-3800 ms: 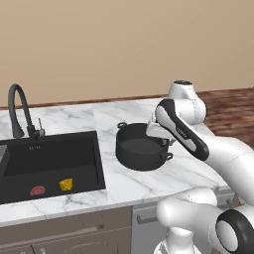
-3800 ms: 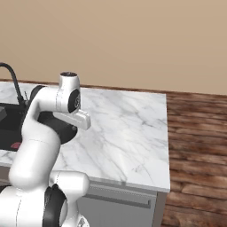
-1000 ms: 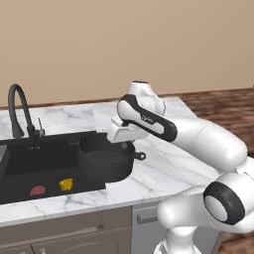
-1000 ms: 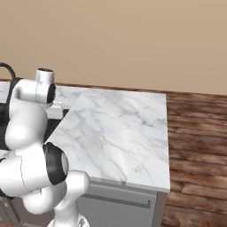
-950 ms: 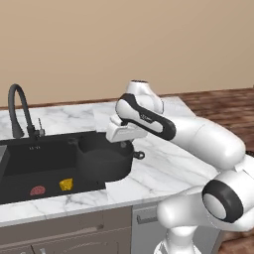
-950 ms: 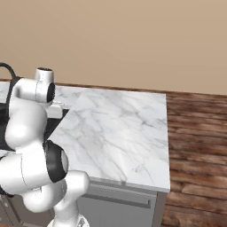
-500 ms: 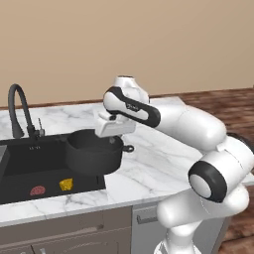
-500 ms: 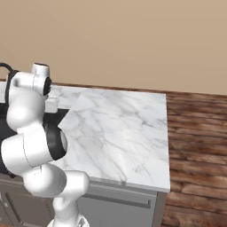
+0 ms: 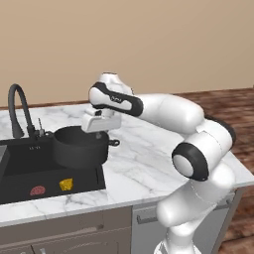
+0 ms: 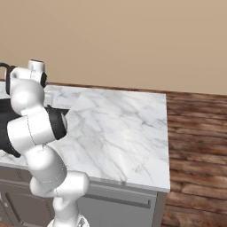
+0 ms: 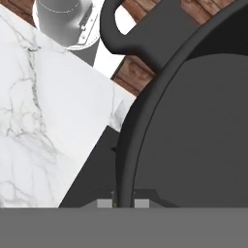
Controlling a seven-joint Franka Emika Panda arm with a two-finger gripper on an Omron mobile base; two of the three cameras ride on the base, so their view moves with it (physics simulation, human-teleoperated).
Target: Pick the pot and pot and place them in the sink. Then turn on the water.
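Fig.: my hand (image 9: 100, 130) is clenched on the right rim of the dark pot (image 9: 79, 147), which hangs just below and to the hand's left. The pot sits over the right edge of the sink (image 9: 30, 168), w/ its loop handle (image 9: 113, 143) over the marble surface (image 9: 144, 163). I judge the drop needs a bit more travel toward the faucet (image 9: 21, 111) side, since the basin lies left of and below the hand.

- arm stretched way out left, wrist bent down above the sink (image 9: 20, 163)
- gripper (image 9: 100, 133) clamped tight on the pot (image 9: 79, 147) rim
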